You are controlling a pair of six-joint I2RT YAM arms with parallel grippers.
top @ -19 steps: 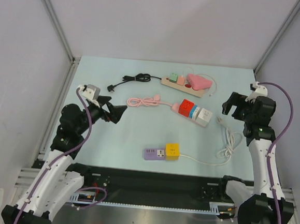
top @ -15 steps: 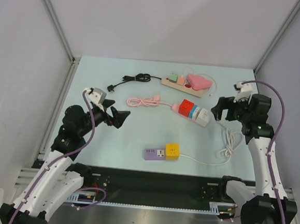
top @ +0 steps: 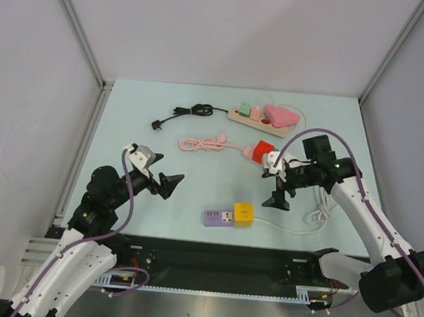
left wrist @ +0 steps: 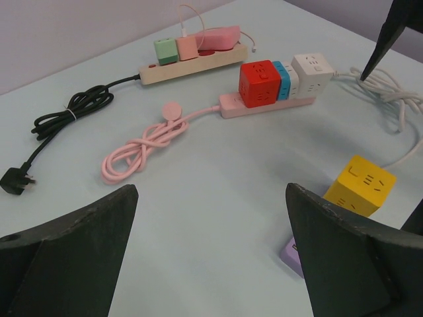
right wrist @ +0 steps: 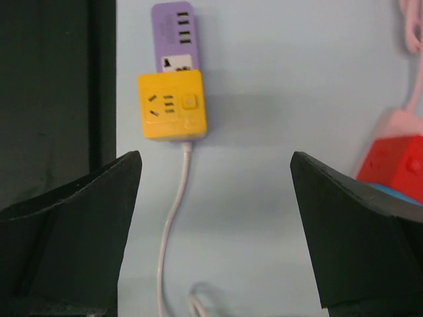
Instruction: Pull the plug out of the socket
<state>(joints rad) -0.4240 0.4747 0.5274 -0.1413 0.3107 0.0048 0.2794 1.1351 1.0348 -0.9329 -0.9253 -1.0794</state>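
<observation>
Seemingly yellow plug point(right wrist: 170, 105) seated in purple socket point(right wrist: 175, 36); right end effector point(right wrist: 215, 157) spread.

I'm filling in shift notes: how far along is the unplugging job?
Done: nothing yet; the yellow cube sits joined to the purple strip. In hand: the right gripper hangs open near the cube, gripping nothing; the left gripper is open too. Left: close on the cube and pull it free.
</observation>
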